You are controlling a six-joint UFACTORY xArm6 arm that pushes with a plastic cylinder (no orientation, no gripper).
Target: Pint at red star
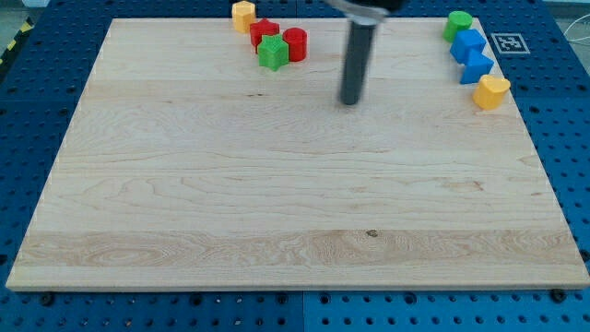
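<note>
- A single camera is looking down on the table [277, 203] from above and from the side of the view's bottom, tilted forward, not straight overhead.
- The table's near edge is appearing wider than its far edge, so the lens is facing toward the view's top.
- The whole wooden top is fitting in frame, with a blue perforated base [37, 111] showing around it; the camera is sitting at a moderate distance.
- The rod is entering from the view's top, its upper part cut off, my tip [349, 101] showing in full.
- No second view is sharing the scene.
</note>
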